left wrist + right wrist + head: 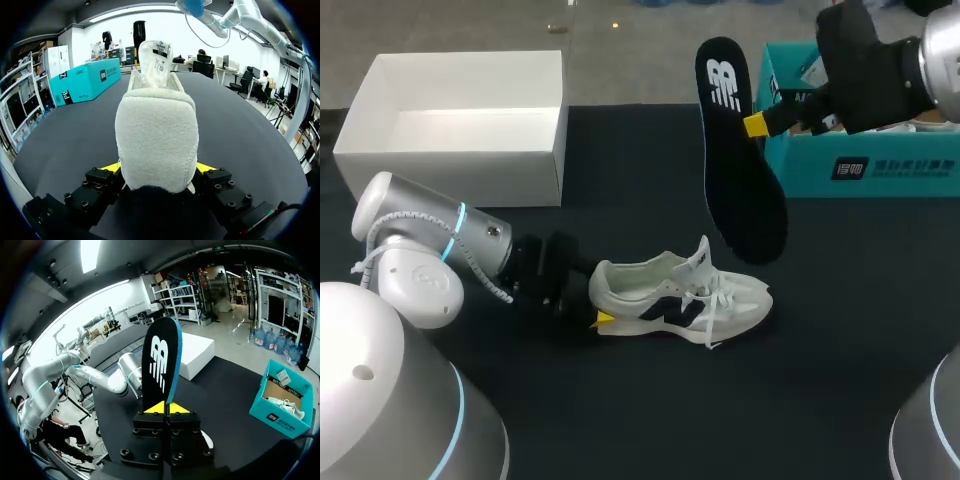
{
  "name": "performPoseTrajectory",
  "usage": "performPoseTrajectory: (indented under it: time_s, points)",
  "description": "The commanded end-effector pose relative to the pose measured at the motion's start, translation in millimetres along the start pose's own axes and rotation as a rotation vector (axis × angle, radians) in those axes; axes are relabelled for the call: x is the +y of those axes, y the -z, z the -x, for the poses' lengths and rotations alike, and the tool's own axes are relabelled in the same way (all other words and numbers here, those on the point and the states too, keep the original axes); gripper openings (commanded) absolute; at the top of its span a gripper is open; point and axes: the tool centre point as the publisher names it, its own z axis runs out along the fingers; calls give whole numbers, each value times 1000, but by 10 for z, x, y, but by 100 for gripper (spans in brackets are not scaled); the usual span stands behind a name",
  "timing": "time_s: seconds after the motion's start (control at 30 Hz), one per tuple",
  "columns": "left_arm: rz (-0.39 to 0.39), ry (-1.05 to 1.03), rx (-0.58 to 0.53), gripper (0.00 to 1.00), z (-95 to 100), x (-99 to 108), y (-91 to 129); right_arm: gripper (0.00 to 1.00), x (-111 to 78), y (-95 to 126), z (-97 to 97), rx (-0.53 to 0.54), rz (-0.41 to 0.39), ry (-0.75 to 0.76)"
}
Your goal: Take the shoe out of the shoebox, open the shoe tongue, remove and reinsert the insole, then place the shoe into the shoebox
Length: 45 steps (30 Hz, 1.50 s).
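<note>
Fingers: my left gripper [158, 172] pinches shoe [680, 295] heel, steadying it | right gripper [757, 124] pinches insole [745, 190] aloft, far right, for reinsertion, I reckon.

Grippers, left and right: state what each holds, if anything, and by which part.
Left gripper: jaws grip the heel of the white lace-up sneaker. Right gripper: jaws pinch the flat black foam insole by its side edge.

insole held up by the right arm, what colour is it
The insole is black with a white logo, clearest in the right wrist view.
</note>
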Motion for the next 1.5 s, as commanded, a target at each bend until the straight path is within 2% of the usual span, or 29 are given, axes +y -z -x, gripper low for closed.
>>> performPoseTrajectory:
  time_s: [0.03, 0.37, 0.5, 0.63, 0.77, 0.87, 0.93, 1.1, 1.37, 1.5]
  points:
    - [2, 0, -1, 0, -8, -5, -4, 0, -90, 173, -4, 1, 20, 0]
    - [2, 0, -1, 0, -8, -5, -4, 0, -90, 173, -4, 1, 20, 0]
    - [2, 0, -1, 0, -8, -5, -4, 0, -101, 345, 102, -41, 22, -71]
    - [2, 0, -1, 0, -8, -5, -4, 0, -69, 581, 161, -76, 16, -66]
    - [2, 0, -1, 0, -8, -5, -4, 0, -83, 743, 146, -97, 7, -86]
    - [2, 0, -1, 0, -8, -5, -4, 0, -108, 870, 137, -93, 45, -108]
    - [2, 0, -1, 0, -8, -5, -4, 0, -116, 945, 120, -75, 78, -124]
    - [2, 0, -1, 0, -8, -5, -4, 0, -115, 1047, 40, -46, 97, -121]
    - [2, 0, -1, 0, -8, -5, -4, 0, -154, 1117, -196, -42, 85, -78]
    - [2, 0, -1, 0, -8, -5, -4, 0, -166, 1102, -251, -29, 84, -79]
